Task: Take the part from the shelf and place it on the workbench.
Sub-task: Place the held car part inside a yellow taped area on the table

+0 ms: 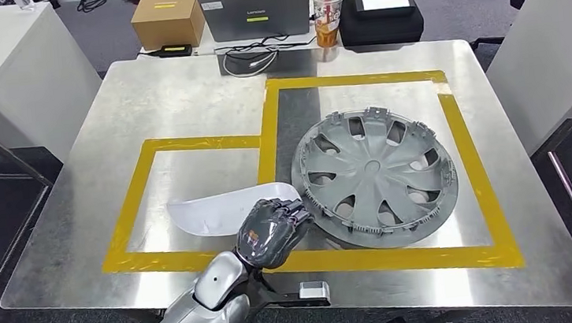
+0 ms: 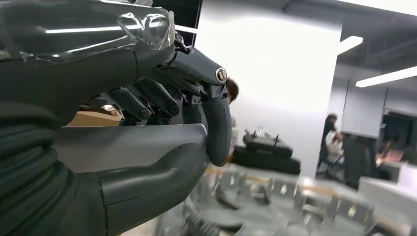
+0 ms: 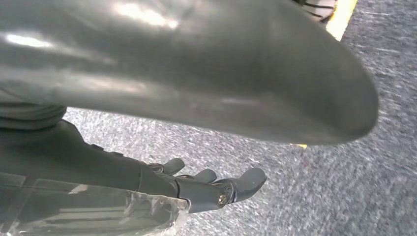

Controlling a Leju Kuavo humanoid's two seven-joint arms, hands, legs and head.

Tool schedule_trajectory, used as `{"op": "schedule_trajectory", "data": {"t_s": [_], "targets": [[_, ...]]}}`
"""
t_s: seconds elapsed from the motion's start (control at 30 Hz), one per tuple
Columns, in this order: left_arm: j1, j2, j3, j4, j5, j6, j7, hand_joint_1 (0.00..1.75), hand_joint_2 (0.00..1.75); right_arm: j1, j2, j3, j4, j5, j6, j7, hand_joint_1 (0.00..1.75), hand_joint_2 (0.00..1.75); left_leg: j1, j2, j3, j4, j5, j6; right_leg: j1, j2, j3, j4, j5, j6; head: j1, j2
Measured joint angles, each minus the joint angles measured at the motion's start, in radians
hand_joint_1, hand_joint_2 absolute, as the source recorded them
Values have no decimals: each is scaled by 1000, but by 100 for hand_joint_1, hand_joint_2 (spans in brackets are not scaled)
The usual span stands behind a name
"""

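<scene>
A white curved plastic part [image 1: 216,212] is held just over the steel workbench [image 1: 182,100], partly over the smaller yellow-taped box. My left hand [image 1: 274,230] grips its right end, fingers curled over the top. In the left wrist view the pale part [image 2: 133,145] sits between the thumb and the dark fingers [image 2: 216,123] of that hand [image 2: 162,118]. A grey wheel cover [image 1: 375,176] lies face down just right of the hand, inside the larger taped box, and shows blurred below the fingers [image 2: 275,201]. My right hand [image 3: 211,189] hangs over grey carpet, its fingers apart and holding nothing.
At the workbench's far edge stand a cardboard box [image 1: 168,18], a laptop [image 1: 254,10], a drink cup [image 1: 327,16] and a black case [image 1: 381,10], with cables in front. White tables flank both sides. A person [image 2: 330,132] stands in the background.
</scene>
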Motion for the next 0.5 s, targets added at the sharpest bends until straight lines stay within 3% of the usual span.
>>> {"op": "schedule_trajectory", "data": {"t_s": [0.1,0.17,0.2,0.23,0.27,0.33,0.43,0.5], "targets": [[-25,-6,0,101,0,-5,40,175,175,-5,2,0,0,8,1,3,0,0,10,0,-83,179,-89,-18,-1,1,0,-1,1,-10,-4,0],[-41,-12,-3,173,4,-19,75,175,175,-5,3,0,1,12,1,4,0,0,14,0,-125,264,-110,-21,0,1,-1,0,1,-12,-4,0],[-50,-15,-6,205,6,-28,96,175,175,-5,4,0,1,15,1,5,0,0,14,0,-119,251,-93,-20,0,2,0,0,1,-11,-4,0],[-61,-19,-9,232,6,-36,115,175,175,-5,4,-1,1,18,0,6,0,0,14,0,-94,200,-61,-16,1,3,2,0,1,-11,-4,0],[-75,-23,-12,257,8,-44,133,175,175,-6,5,-1,1,21,0,7,0,0,13,0,-56,124,-26,-9,2,3,4,-1,1,-11,-4,0],[-102,-30,-17,299,13,-57,159,175,175,-8,9,-2,1,25,1,11,0,0,8,1,6,3,11,5,6,4,6,-2,1,-8,-3,0],[-127,-39,-23,342,20,-74,182,175,175,-9,13,-3,1,28,5,17,0,0,0,1,24,-33,11,16,6,4,10,-9,4,8,-4,0],[-140,-46,-25,361,28,-91,195,175,175,-10,13,-3,2,30,6,20,0,0,4,3,42,-57,26,26,7,2,6,3,-4,13,-2,0]]}}
